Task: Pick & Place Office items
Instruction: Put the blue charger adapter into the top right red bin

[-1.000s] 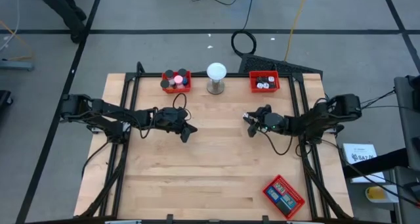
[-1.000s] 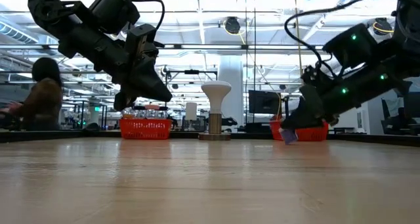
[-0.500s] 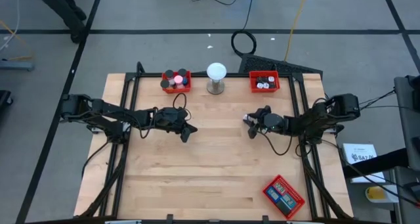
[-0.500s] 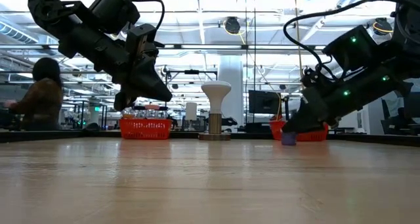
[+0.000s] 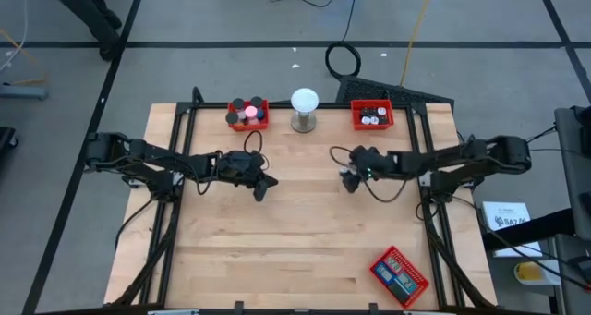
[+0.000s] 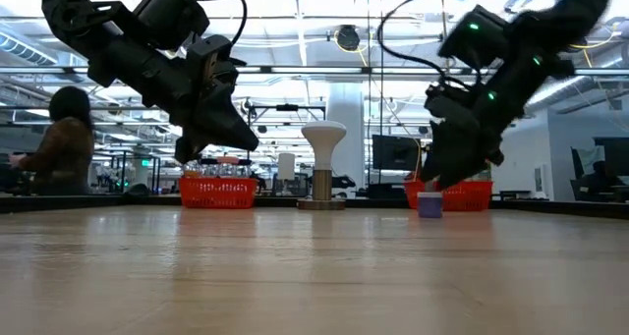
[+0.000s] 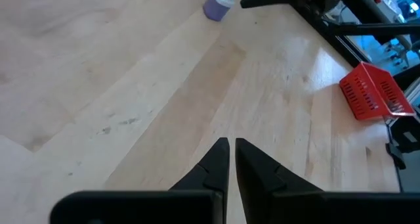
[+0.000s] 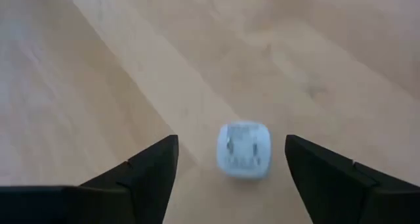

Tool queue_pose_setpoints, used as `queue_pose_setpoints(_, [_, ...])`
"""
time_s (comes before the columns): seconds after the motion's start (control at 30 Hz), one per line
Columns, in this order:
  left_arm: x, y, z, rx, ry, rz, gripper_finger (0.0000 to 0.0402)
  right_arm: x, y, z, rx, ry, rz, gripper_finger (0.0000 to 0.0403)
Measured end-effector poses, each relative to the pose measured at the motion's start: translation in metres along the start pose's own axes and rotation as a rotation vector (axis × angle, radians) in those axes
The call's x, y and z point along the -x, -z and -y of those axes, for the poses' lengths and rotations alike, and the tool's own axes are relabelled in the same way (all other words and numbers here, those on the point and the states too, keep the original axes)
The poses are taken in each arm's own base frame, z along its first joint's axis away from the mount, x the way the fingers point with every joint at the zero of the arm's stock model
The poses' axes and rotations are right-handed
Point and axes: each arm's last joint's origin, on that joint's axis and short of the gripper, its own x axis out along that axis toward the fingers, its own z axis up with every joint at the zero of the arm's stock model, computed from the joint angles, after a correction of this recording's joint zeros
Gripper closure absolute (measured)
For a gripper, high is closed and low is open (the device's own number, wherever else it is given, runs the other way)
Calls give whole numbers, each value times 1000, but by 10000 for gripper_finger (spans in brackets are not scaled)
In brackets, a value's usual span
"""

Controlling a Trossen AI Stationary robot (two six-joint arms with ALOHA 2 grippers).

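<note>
A small pale purple-and-white block (image 8: 244, 150), one of the office items, stands on its base on the bare wood right of the table's middle. It also shows as the block (image 6: 429, 204) in the low view and the block (image 7: 218, 4) in the left wrist view. My right gripper (image 6: 447, 176) hovers open just above it, a finger on either side, touching nothing. My left gripper (image 5: 265, 187) waits shut above the table left of the middle, holding nothing.
Along the far edge stand a red tray (image 5: 248, 115) with several small capped bottles, a white globe on a metal base (image 5: 304, 109), and a second red tray (image 5: 371, 115). A third red tray (image 5: 400, 275) lies at the near right corner. Bare wood spreads between.
My right gripper has set the purple block down on the table, opened and let go of it. It has then risen a little and reached slightly toward the table's left. The block, tilted in the fingers before, now stands on the wood.
</note>
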Motion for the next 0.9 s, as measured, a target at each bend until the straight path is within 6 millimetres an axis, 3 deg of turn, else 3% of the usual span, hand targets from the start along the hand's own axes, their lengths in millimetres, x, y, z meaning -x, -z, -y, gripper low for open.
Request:
queue_pose_setpoints(0.1, [0, 0, 0, -47, 11, -5, 376, 7, -16, -5, -28, 32, -127, 127])
queue_pose_setpoints(0.23, [0, 0, 1, -99, 38, -18, 376, 4, -29, -13, -13, 49, -165, 133])
queue_pose_setpoints(0.53, [0, 0, 0, -141, 39, -27, 376, -27, -13, -11, -37, 125, -275, 178])
queue_pose_setpoints(0.8, [0, -1, -2, -155, 36, -25, 376, -31, -18, -11, -46, 132, -214, 263])
queue_pose_setpoints(0.9, [0, -1, -2, -163, 34, -25, 376, -31, -19, -9, -55, 133, -212, 275])
